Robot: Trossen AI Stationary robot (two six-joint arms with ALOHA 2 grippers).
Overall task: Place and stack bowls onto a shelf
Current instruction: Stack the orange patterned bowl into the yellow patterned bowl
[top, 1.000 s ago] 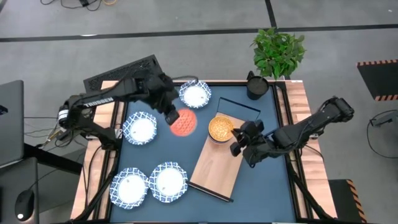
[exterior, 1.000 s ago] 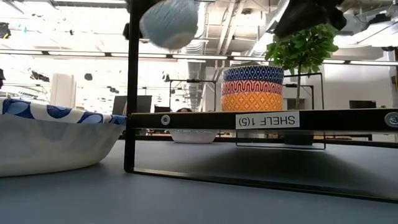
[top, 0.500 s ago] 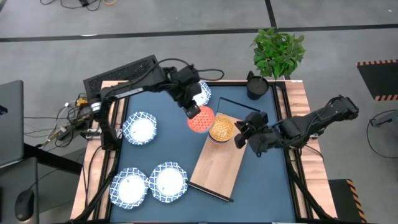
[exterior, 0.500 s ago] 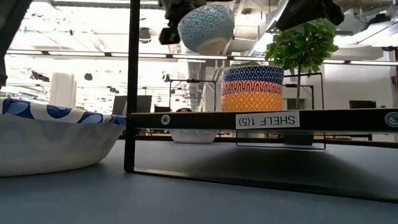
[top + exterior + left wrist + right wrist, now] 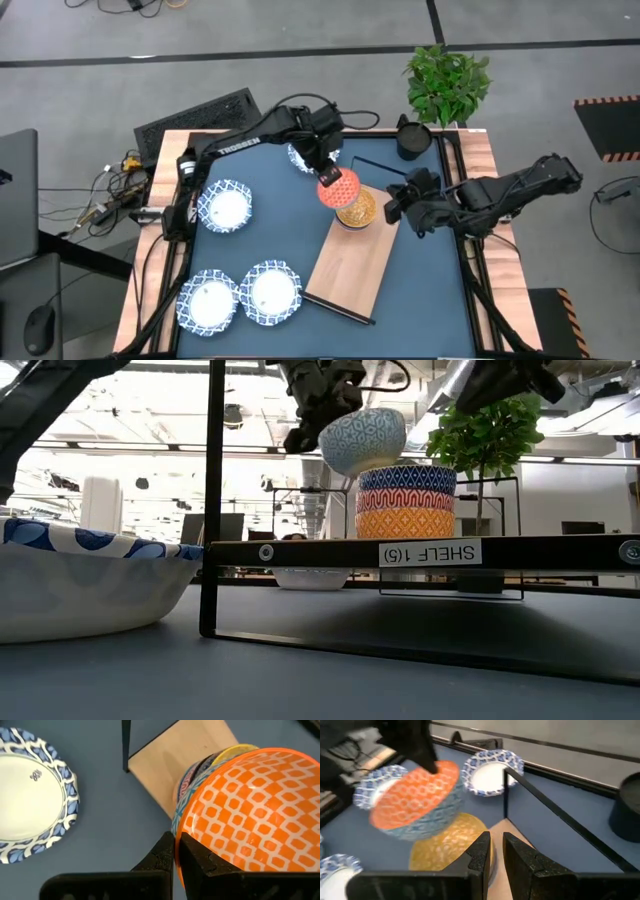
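Note:
My left gripper (image 5: 325,174) is shut on a small bowl (image 5: 338,188), orange inside and blue-and-white patterned outside. It hangs just above the far-left side of a stack of small bowls (image 5: 357,210) at the far end of the shelf (image 5: 350,265), a light-wood board on a black wire frame. In the low view the bowl (image 5: 365,440) is a little above and beside the stack (image 5: 405,500). My right gripper (image 5: 392,208) stands just right of the stack, open by a narrow gap, with nothing between its fingers (image 5: 481,854). My left gripper pinches the bowl's rim (image 5: 176,831) on the side toward the table's far left, one finger on the orange inside and one on the patterned outer wall. The fingers slant down from the far left. The bowl hangs clear above the stack, slightly tilted.
Wide white bowls with blue rims lie on the blue table top: one at the left (image 5: 225,205), two at the near left (image 5: 210,300) (image 5: 272,292), one under my left arm (image 5: 303,155). A dark pot (image 5: 412,137) and a plant (image 5: 448,85) stand at the far right.
My left gripper has carried the orange-lined bowl toward the table's right, from above the bare table top beside the shelf to just over the stack, sinking slightly. My right gripper has drawn back a little from the stack toward the right and far side, and up.

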